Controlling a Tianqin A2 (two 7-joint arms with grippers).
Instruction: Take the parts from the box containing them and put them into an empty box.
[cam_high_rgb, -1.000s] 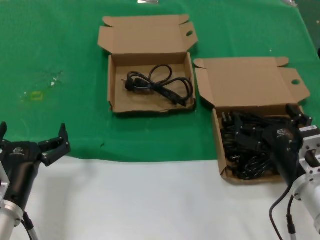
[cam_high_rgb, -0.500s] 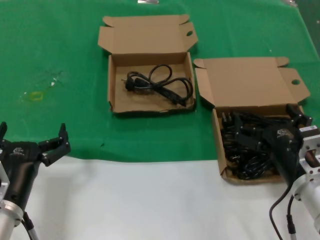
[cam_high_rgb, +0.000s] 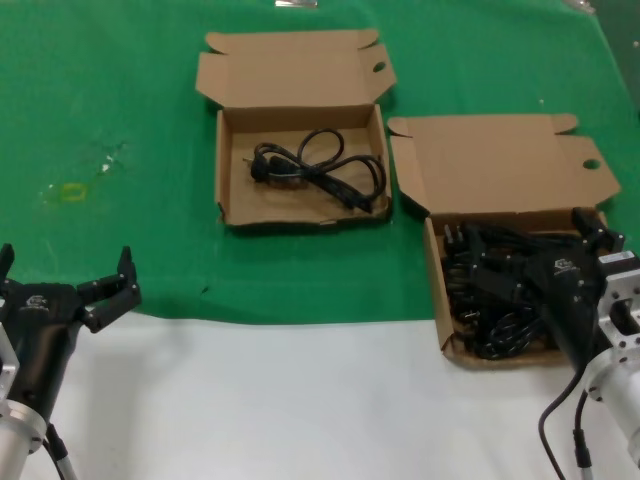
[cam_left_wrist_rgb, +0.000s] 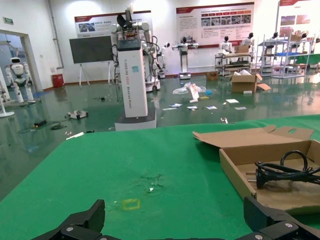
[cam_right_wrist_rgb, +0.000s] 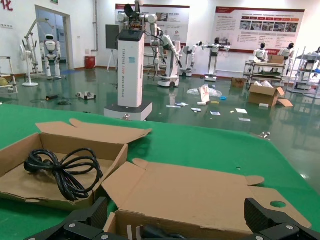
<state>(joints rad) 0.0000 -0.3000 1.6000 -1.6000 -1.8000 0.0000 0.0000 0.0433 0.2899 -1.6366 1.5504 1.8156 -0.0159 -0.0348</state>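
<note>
The near-right cardboard box (cam_high_rgb: 437, 290) holds a heap of several black power cables (cam_high_rgb: 485, 300); its lid (cam_high_rgb: 500, 165) lies open behind it. My right gripper (cam_high_rgb: 535, 250) is open and sits low over this heap, its jaws spread across the box, holding nothing. In the right wrist view the gripper (cam_right_wrist_rgb: 175, 225) faces the lid (cam_right_wrist_rgb: 200, 195). The far box (cam_high_rgb: 232, 150) is open with one coiled cable (cam_high_rgb: 320, 165) inside, and also shows in the left wrist view (cam_left_wrist_rgb: 235, 170). My left gripper (cam_high_rgb: 65, 265) is open and empty, parked at the near left.
A green cloth (cam_high_rgb: 120, 100) covers the far part of the table and bare white table (cam_high_rgb: 280, 400) lies in front. A small yellow mark (cam_high_rgb: 72, 190) sits on the cloth at the left. The two boxes stand close together.
</note>
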